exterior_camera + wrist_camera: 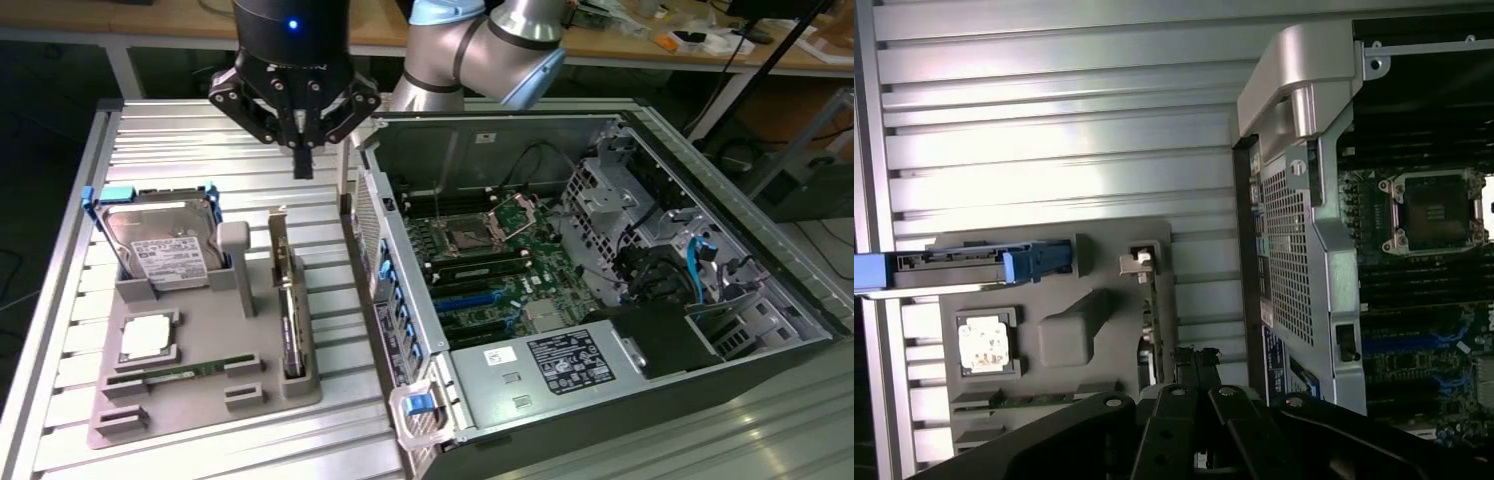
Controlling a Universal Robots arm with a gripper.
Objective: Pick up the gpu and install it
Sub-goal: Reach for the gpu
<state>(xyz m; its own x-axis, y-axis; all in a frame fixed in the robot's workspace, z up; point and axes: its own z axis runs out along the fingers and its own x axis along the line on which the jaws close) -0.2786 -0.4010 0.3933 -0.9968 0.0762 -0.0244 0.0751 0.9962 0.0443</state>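
Gpu (288, 300) stands on its long edge in a slot of the grey holder (200, 395), untouched. It looks light, stiff and fragile, so I judge the bare upper edge of the board the safest place to pinch. My end effector (303, 160) hangs above its bracket end, fingers pressed together, holding nothing. Beside the holder on the counter (187, 130) sits the open computer case (601, 250).

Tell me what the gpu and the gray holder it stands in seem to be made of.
The gpu: a thin dark circuit board seen edge-on, likely fiberglass laminate. Its pale bracket looks like dull sheet metal. The holder: uniform matte gray with blocky molded shapes, probably plastic, possibly printed.
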